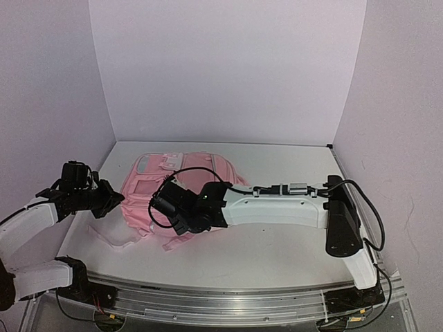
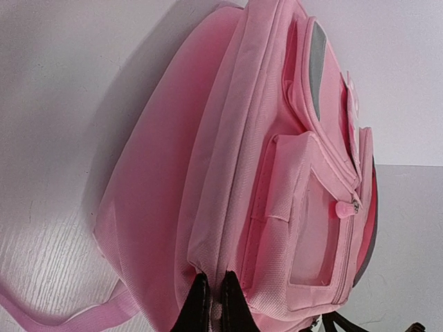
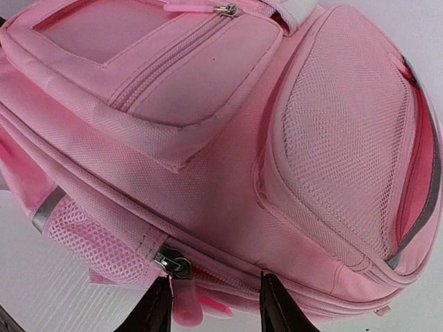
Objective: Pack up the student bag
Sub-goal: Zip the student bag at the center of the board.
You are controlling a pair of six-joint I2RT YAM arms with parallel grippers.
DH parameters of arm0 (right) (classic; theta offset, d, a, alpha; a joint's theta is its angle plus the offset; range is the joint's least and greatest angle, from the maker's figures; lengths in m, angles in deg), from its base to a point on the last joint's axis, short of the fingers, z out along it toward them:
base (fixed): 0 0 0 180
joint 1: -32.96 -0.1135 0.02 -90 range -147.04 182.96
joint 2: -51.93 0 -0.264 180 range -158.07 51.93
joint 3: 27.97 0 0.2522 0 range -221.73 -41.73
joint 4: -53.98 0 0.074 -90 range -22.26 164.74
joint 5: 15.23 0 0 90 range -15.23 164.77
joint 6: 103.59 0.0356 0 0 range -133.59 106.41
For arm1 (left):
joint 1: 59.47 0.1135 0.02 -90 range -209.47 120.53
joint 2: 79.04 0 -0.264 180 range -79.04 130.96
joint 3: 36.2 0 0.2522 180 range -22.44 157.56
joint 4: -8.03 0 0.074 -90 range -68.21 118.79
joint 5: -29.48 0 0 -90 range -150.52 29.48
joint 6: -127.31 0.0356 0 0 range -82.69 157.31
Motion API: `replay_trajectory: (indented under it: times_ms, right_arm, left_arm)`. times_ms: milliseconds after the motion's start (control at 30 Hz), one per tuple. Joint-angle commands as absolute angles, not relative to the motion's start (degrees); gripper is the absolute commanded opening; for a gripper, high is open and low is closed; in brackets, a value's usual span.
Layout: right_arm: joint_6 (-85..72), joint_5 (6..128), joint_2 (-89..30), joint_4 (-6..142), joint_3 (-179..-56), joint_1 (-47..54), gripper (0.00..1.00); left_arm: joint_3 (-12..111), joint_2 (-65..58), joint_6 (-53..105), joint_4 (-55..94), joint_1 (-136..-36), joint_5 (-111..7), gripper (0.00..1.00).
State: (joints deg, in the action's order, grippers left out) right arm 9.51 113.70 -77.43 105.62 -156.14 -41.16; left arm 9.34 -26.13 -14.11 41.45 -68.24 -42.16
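A large pink student bag (image 1: pixel 142 197) lies flat on a white surface (image 1: pixel 277 256), left of centre, with its front pockets facing up. Its long axis runs roughly left to right, angled toward the far right corner. Which end is the top is hard to tell from above. A loose pink strap (image 1: pixel 111 238) trails from the near-left end onto the surface.

The left end effector (image 2: pixel 215 277) meets the bag at its left end. Its two dark fingers are closed, nipping the fabric at a side seam. From the left wrist view the bag stretches away lengthwise, showing a clear-window pocket (image 2: pixel 311 235) on the front.

The right arm reaches across from the right side, and the right end effector (image 3: pixel 215 278) sits at the bag's near long edge. Its fingers are spread partway and grip nothing. Between them, close to one finger, hangs a pink zip pull (image 3: pixel 185 308) below a metal slider (image 3: pixel 173 263) on the zip that runs along that edge. Beyond the fingers are a zipped front pocket (image 3: pixel 173 69) and, beside it, a mesh pocket (image 3: pixel 339 131).
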Motion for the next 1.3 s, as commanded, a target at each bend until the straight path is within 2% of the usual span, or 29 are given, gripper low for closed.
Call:
replay_trajectory:
  times_ms: [0,200,800,1000,1133,1267]
  right_arm:
    - [12.7,113.3,-75.7,105.2,-156.9,-41.3,0.4]
    - [12.6,116.4,-76.9,105.7,-157.0,-41.6,0.35]
    - [10.5,115.3,-81.7,110.2,-160.8,-42.1,0.36]
    - [10.1,118.0,-82.3,110.4,-161.9,-42.1,0.19]
    - [10.6,118.6,-81.8,110.4,-161.6,-42.1,0.03]
    - [11.3,117.5,-80.1,110.3,-160.1,-42.1,0.0]
  left_arm:
    - [9.7,-28.8,-14.3,40.6,-68.7,-38.5,0.0]
    - [10.2,-28.5,-13.7,41.4,-68.7,-39.5,0.0]
    - [11.8,-25.1,-12.7,40.6,-68.7,-41.2,0.0]
    - [11.9,-25.0,-12.7,40.6,-68.7,-41.3,0.0]
    - [12.0,-25.1,-12.5,40.7,-68.7,-41.7,0.0]
    - [11.8,-24.3,-12.1,40.7,-68.7,-42.3,0.0]
